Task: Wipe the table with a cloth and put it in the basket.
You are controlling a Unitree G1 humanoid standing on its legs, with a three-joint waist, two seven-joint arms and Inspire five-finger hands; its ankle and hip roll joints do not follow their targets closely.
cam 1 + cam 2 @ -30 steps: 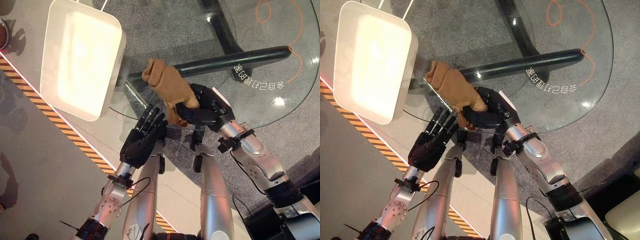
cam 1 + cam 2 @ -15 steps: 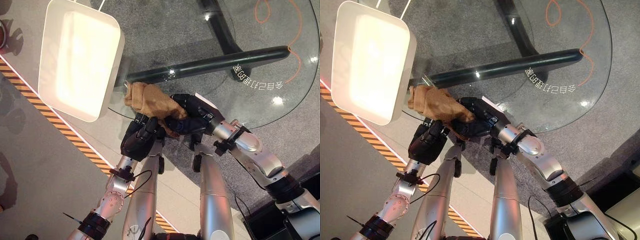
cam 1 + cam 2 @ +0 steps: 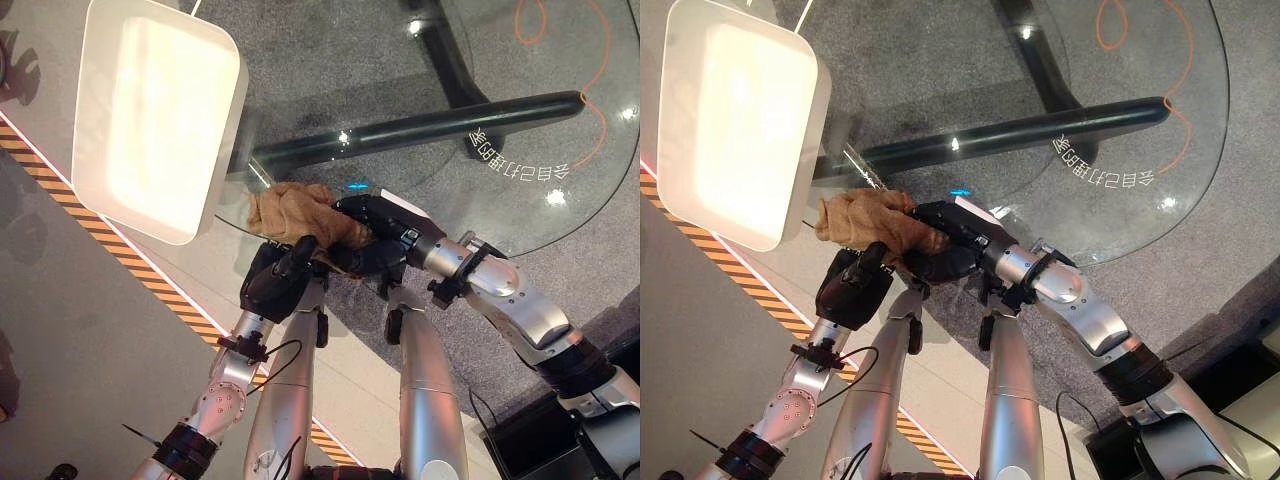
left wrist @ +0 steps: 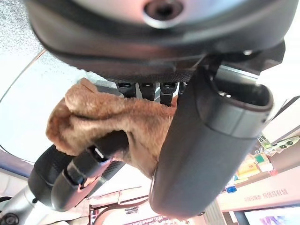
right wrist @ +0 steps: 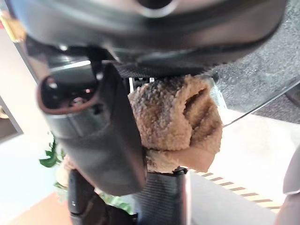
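A crumpled brown cloth [image 3: 295,212] is held at the near rim of the round glass tabletop [image 3: 560,215], on the side nearest the white basket [image 3: 155,115]. The cloth is gripped by the right hand only. The right hand [image 3: 375,235] is seen reaching in over the rim of the tabletop, its fingers curled round the end of the cloth that lies away from the basket; in the right wrist view the cloth [image 5: 180,126] is seen bunched between the thumb [image 5: 101,126] and the fingers. The left hand [image 3: 280,280] is placed just below the cloth, off the tabletop's edge, with its fingers bent upward into the fabric; in the left wrist view the cloth [image 4: 108,124] is seen lying between the thumb [image 4: 206,140] and the fingers, with dark fingers of the other hand wrapped round its lower fold. The two hands are in contact with the cloth close to each other. The basket is seen standing beside the tabletop, just past the cloth, with its long side toward it. A yellow-and-black striped line [image 3: 110,245] is marked on the floor below the basket.
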